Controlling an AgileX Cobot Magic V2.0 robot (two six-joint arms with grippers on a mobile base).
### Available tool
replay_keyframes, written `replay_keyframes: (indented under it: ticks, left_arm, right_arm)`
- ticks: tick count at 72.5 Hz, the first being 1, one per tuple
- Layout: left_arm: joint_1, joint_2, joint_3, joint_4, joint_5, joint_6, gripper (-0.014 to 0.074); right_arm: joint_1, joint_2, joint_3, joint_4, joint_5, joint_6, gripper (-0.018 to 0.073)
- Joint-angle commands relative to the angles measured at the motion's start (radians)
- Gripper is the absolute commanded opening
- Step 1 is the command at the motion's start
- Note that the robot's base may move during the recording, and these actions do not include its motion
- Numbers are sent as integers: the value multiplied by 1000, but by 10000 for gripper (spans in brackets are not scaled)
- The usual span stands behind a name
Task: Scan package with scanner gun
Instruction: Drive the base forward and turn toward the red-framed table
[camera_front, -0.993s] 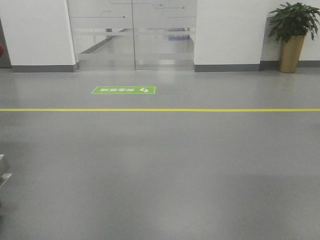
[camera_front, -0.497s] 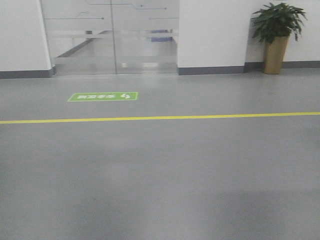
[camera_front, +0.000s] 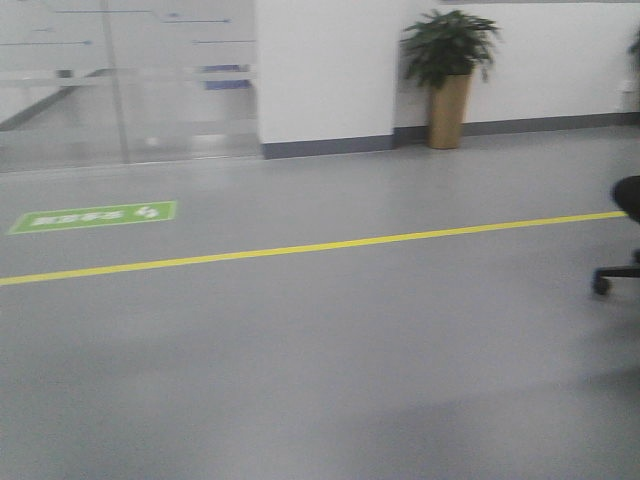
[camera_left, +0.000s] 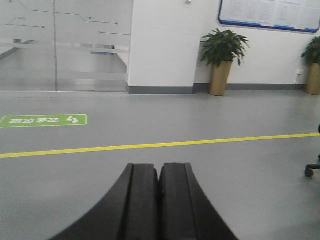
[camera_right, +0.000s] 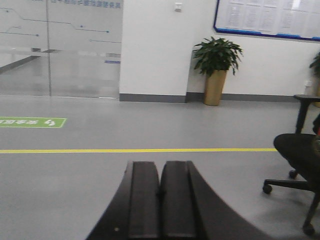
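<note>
Grey office floor (camera_front: 320, 380), seen from a wheeled robot. The view has swung right: the green floor sign (camera_front: 92, 216) and glass door (camera_front: 120, 90) have slid to the left edge, the potted plant (camera_front: 448, 70) now stands near centre, and a black office chair (camera_front: 625, 235) has appeared at the right. Neither package nor scanner shows in any view, so the robot is probably turning to find them. The left jaws and right jaws are each pressed together, holding nothing.
</note>
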Motion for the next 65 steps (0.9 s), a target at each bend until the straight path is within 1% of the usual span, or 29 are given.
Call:
replay_keyframes:
  ticks: [1, 65]
  left_arm:
    - [-1, -4, -2, 1, -20, -4, -111]
    - [-1, -4, -2, 1, -20, -4, -111]
  right_arm:
    - [-3, -3, 0, -5, -23, -1, -168]
    - [-3, -3, 0, -5, -23, -1, -168]
